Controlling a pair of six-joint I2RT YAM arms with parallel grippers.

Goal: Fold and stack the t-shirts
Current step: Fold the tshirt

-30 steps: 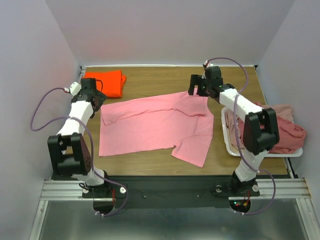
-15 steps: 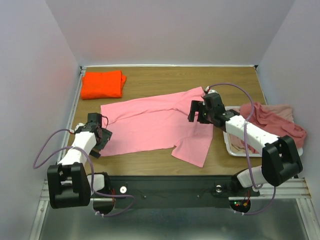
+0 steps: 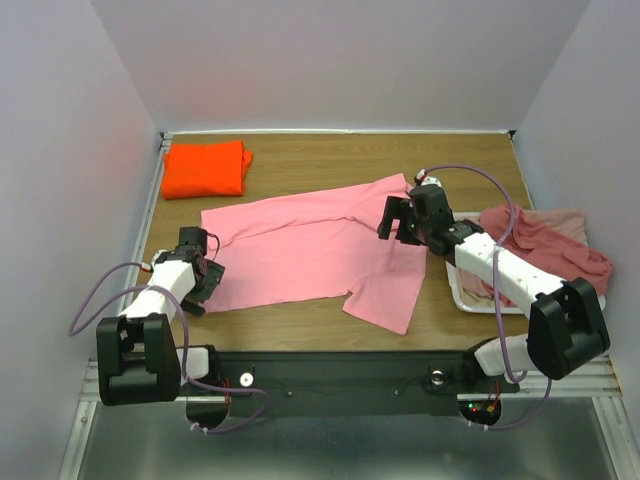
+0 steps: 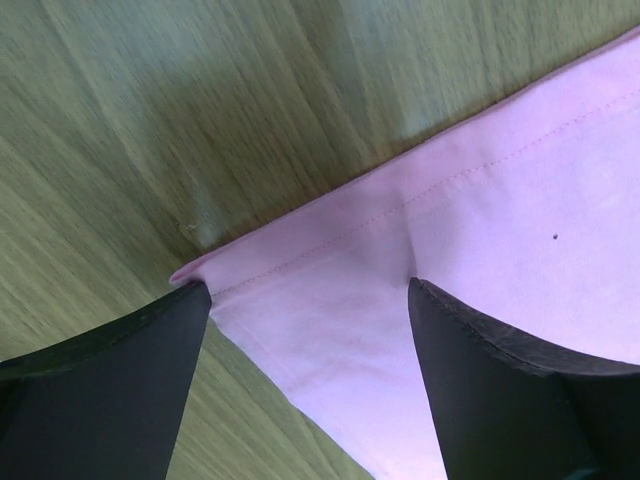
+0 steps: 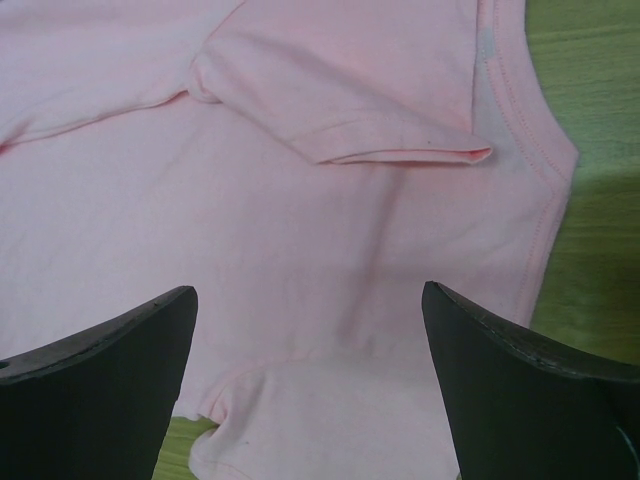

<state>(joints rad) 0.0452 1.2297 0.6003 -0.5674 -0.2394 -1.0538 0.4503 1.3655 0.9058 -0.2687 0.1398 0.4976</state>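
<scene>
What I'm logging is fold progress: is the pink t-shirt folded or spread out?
Partly folded: the pink t-shirt lies flat on the table, with its far side, sleeve included, turned in over its body.

White arm links (image 3: 500, 266) with black joints (image 3: 568, 326), looping lilac cables (image 3: 470, 168), matte black wedge-shaped tool fingers (image 5: 90, 400)

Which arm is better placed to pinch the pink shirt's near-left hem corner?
Left. The left end effector sits open astride that corner of the pink shirt; the right end effector hovers open over the collar end.
</scene>
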